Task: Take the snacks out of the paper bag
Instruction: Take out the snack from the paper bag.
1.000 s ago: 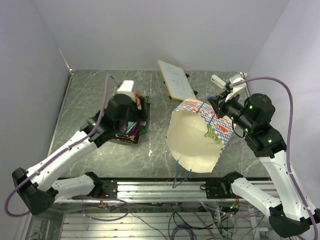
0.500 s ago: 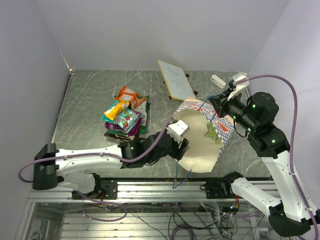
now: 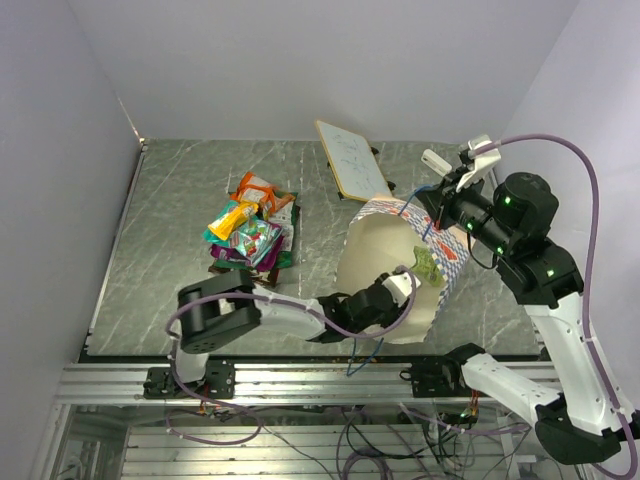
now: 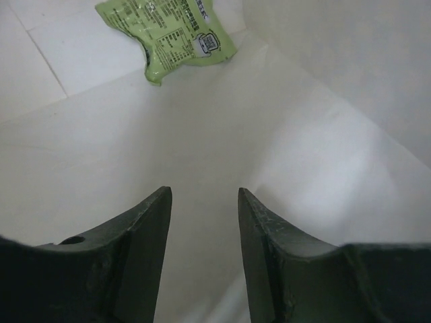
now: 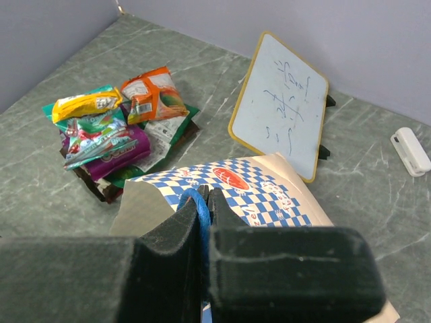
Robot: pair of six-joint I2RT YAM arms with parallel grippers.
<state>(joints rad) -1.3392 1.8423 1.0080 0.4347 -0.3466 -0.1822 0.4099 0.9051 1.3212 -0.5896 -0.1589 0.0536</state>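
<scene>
The paper bag point(image 3: 395, 290) lies open toward the near edge, cream inside, checkered outside point(image 5: 269, 195). My right gripper point(image 3: 437, 208) is shut on its blue cord handle point(image 5: 201, 219) and holds the bag's far side up. My left gripper point(image 4: 204, 196) is open and empty inside the bag, its arm reaching in at the mouth point(image 3: 385, 298). One green snack packet point(image 4: 174, 35) lies on the bag's inner wall ahead of the left fingers; it also shows in the top view point(image 3: 424, 266). A pile of several snacks point(image 3: 250, 232) lies on the table left of the bag, also seen in the right wrist view point(image 5: 114, 131).
A white board with a yellow rim point(image 3: 352, 159) leans behind the bag. A small white device point(image 3: 434, 160) lies at the back right. The grey marble table point(image 3: 170, 200) has walls on the left, back and right.
My left arm left the snack pile, swung right and reached into the bag's mouth. The pile stays on the table. My right gripper still holds the handle.
</scene>
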